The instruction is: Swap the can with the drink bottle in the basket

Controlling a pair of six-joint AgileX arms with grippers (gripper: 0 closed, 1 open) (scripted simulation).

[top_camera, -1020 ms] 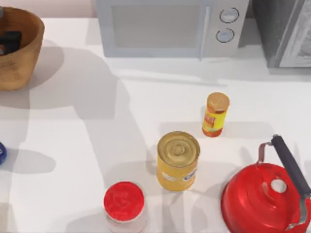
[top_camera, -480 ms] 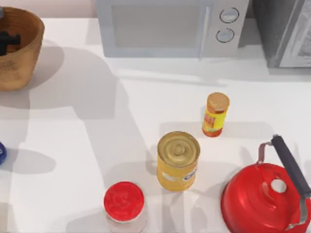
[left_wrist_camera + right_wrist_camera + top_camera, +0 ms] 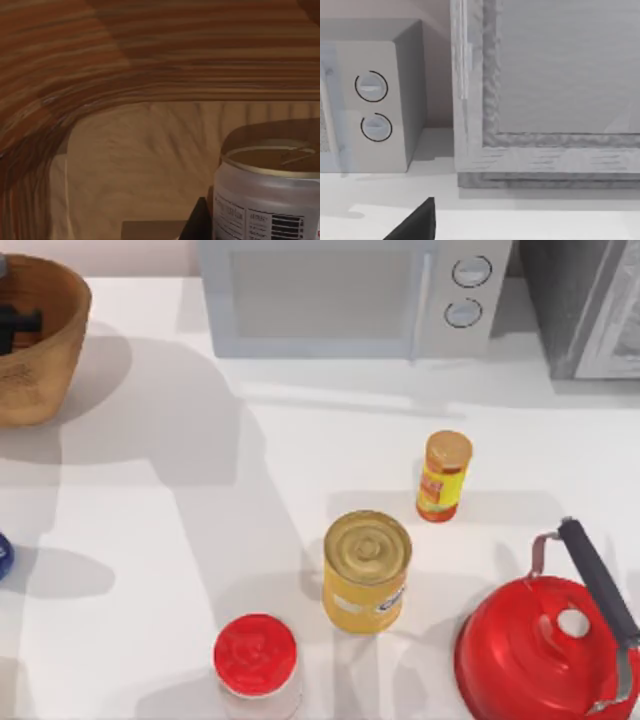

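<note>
1. The basket (image 3: pixel 35 340) stands at the table's (image 3: pixel 200 540) far left corner.
2. The left gripper (image 3: pixel 15 325) is down inside the basket; I cannot tell how its fingers stand.
3. The left wrist view shows a silver-white container (image 3: pixel 267 195) upright on the basket floor.
4. The can (image 3: pixel 366 571) stands upright near the table's front edge, between a red-lidded jar (image 3: pixel 257 660) and a red kettle (image 3: pixel 545 650).
</note>
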